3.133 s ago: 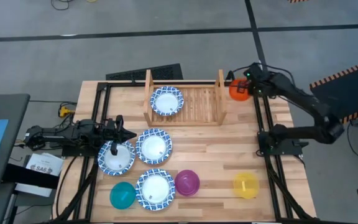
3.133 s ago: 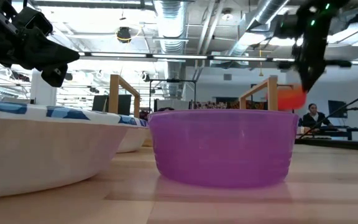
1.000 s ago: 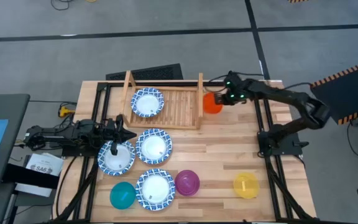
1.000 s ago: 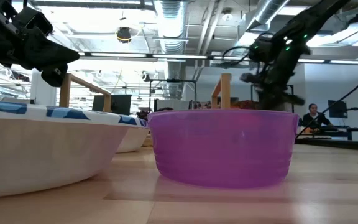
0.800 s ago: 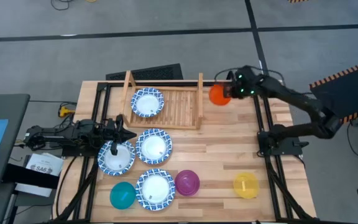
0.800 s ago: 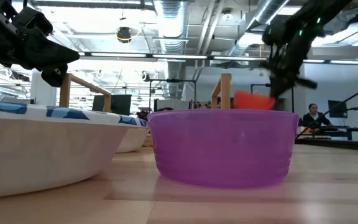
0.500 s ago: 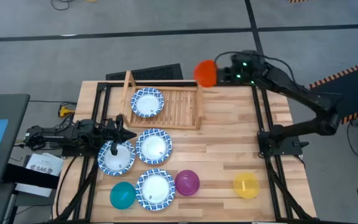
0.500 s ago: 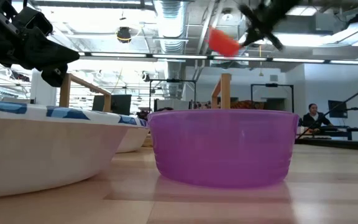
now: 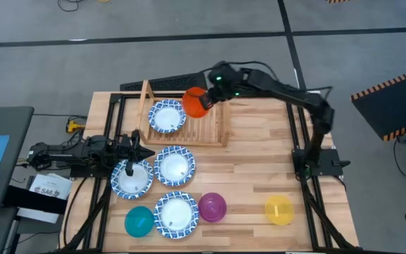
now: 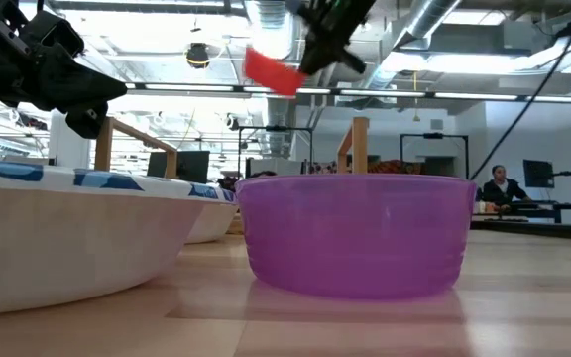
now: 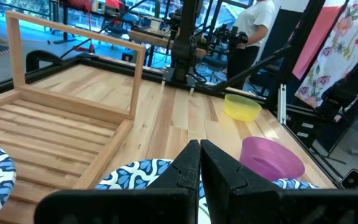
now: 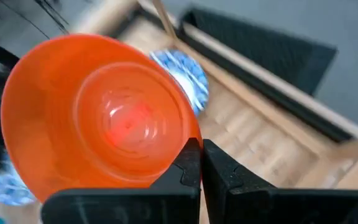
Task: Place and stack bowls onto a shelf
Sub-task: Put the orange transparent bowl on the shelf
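The butcher-block table (image 9: 259, 169) is pale planked wood edged by black metal framing. On it sits the shelf (image 9: 210, 127), a light wooden rack with a slatted base and two short upright side boards. One wide white bowl with a blue patterned rim (image 9: 166, 116) lies on the slats by the shelf's left board. Three more blue-rimmed bowls (image 9: 174, 168) cluster on the table in front of the shelf, and among them are the smooth plastic purple bowl (image 9: 212, 207) and the teal bowl (image 9: 139, 221). The yellow bowl (image 9: 279, 210) sits well apart toward the table's right front corner.

The right gripper (image 9: 208, 99) is pinched onto the rim of the orange bowl (image 9: 194, 103), holding it tilted in the air above the shelf, just beside the bowl on the slats. The left gripper (image 9: 134, 150) rests low over the leftmost bowl of the cluster, fingers pressed together and empty.

A white label beside the table's left edge reads something like "SA6".
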Controlling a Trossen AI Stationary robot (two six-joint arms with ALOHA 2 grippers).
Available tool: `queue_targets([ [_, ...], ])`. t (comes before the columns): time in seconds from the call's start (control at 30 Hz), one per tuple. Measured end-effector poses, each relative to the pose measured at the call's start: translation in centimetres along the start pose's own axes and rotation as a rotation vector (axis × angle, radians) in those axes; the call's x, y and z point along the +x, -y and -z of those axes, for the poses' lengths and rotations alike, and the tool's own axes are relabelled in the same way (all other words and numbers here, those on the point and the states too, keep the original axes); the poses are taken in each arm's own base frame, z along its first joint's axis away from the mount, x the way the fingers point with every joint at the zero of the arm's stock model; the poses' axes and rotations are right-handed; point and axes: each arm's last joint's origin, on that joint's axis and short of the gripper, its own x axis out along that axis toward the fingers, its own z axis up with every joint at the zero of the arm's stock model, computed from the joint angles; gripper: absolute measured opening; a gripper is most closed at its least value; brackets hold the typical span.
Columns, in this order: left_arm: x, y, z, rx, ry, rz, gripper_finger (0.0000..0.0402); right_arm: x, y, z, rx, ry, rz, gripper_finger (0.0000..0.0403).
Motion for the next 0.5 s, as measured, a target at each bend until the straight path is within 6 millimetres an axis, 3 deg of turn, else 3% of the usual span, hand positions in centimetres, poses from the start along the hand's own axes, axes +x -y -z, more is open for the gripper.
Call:
queue_targets([
  [0.13,0.0,0.0,0.0,0.000,0.000,0.000,0.0000,4.0,0.2,0.9,0.010,-0.106,0.057,0.0021],
  [0.27,0.0,0.0,0.0,0.000,0.000,0.000,0.0000,6.8,0.5,1.8,0.024,-0.174,0.084,0.0021],
  [0.5,0.0,0.0,0.0,0.000,0.000,0.000,0.0000,9.3,0.7,2.7,0.019,-0.228,0.113,0.0021],
])
